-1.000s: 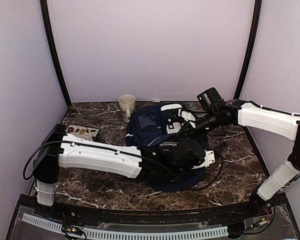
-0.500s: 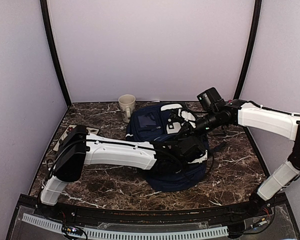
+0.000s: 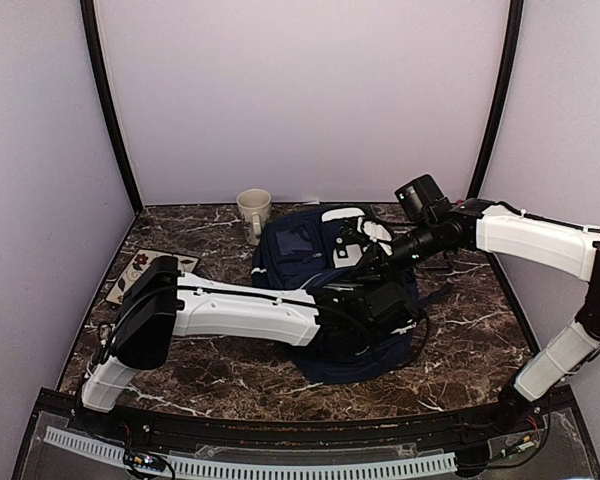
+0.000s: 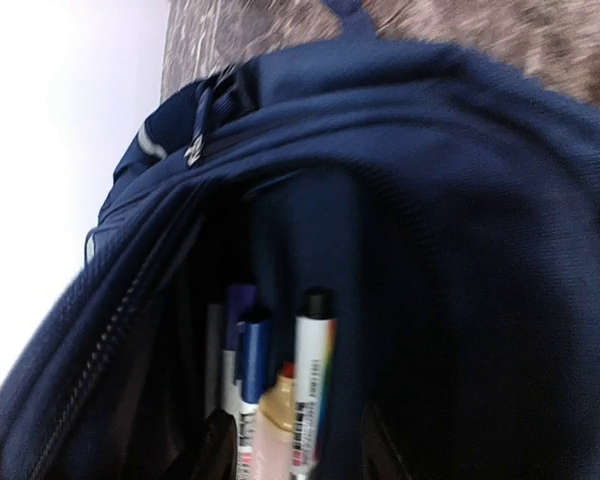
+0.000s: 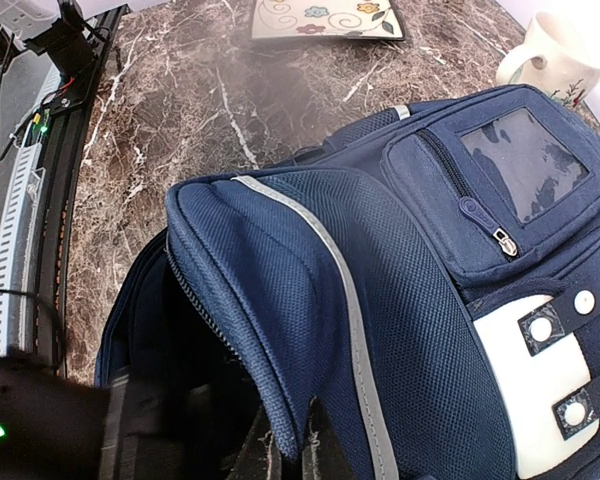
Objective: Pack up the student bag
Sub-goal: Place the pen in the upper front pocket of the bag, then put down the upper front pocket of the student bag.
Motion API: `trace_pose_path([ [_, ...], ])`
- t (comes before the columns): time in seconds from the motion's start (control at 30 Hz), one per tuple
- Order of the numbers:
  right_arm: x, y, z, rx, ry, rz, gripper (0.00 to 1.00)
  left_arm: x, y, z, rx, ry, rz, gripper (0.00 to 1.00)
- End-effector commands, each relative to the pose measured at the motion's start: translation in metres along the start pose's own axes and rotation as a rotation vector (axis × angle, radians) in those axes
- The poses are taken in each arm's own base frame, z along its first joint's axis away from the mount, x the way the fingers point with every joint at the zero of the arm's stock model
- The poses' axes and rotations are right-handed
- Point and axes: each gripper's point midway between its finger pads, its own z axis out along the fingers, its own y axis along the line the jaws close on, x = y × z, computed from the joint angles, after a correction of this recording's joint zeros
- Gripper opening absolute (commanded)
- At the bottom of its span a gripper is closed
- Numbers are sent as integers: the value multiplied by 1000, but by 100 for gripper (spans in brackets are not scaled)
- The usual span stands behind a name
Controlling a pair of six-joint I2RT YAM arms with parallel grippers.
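Navy fabric fills most of both wrist views: the bag [image 3: 310,250] lies front-up at the middle of the desk [image 3: 480,310], reaching back almost to the far edge, with its open mouth turned toward the near edge. Its front carries a zipped pocket [image 5: 525,165] with a clear window and, below that, a white patch [image 5: 540,370] with studded straps.

The right end effector [image 5: 288,450] comes in from the right edge and is clenched on the rim of the bag's top flap [image 5: 280,300]. The flap is lifted, so the zippered mouth gapes.

The left arm stretches across from the near left corner, and the left end effector [image 4: 298,445] sits inside that mouth. Its fingers stand apart, released. Between them, several pens [image 4: 310,380] stand on end against the dark lining; one has a rainbow-striped barrel, another a blue cap. The right finger shows a gap to the nearest pen. On the left side I cannot tell whether finger and pens touch.

A cream mug [image 3: 254,212] stands by the far edge, just beside the bag's left shoulder. A flowered tile [image 3: 138,268] lies flat near the left edge, apart from the bag and partly behind the left arm.
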Motion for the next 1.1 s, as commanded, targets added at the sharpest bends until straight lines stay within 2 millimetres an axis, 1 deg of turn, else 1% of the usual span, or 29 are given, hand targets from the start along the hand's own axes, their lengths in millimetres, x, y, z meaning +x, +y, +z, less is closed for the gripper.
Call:
trace_pose_path([
  [0.0,-15,6,-5,-28,-57,-22,0,-37,24,-77,23,-140,-84,50],
  [0.03,-14,6,-4,-29,-57,-21,0,-40,21,-88,44,-158,-93,51],
  [0.1,-14,6,-4,-29,-56,-22,0,-41,16,-107,82,-175,-117,52],
  [0.2,-14,6,-4,-25,-55,-22,0,-30,4,-136,173,-170,-201,53],
  [0.3,-13,5,-4,-24,-55,-23,0,-5,-1,-159,238,-164,-323,53],
  [0.37,-12,5,-2,-30,-52,-21,0,16,-2,-168,259,-170,-395,54],
  [0.4,-12,6,-1,-37,-50,-22,0,27,-2,-171,259,-174,-433,57],
  [0.5,-9,8,2,-60,-40,-18,0,59,8,-169,289,-175,-603,62],
  [0.53,-9,8,3,-64,-39,-18,0,71,9,-166,309,-173,-653,62],
  [0.57,-8,8,3,-62,-37,-20,0,83,17,-165,320,-184,-719,62],
  [0.6,-7,8,3,-60,-35,-24,0,95,23,-161,320,-185,-780,62],
  [0.63,-7,7,3,-56,-33,-26,0,112,21,-153,330,-178,-824,62],
  [0.73,-6,6,3,-47,-28,-27,0,138,32,-146,338,-248,-941,62],
  [0.8,-5,6,3,-47,-27,-29,0,149,35,-144,357,-312,-985,62],
  [0.87,-3,6,5,-49,-19,-32,0,158,37,-142,362,-370,-984,61],
  [0.93,3,10,7,-81,0,-49,0,160,38,-141,383,-444,-972,59],
  [0.97,7,18,8,-124,17,-61,2,159,33,-141,416,-469,-958,58],
  [1.03,17,36,7,-222,65,-112,21,160,32,-133,456,-499,-963,53],
  [1.07,23,42,8,-257,97,-127,31,161,30,-128,480,-500,-963,52],
])
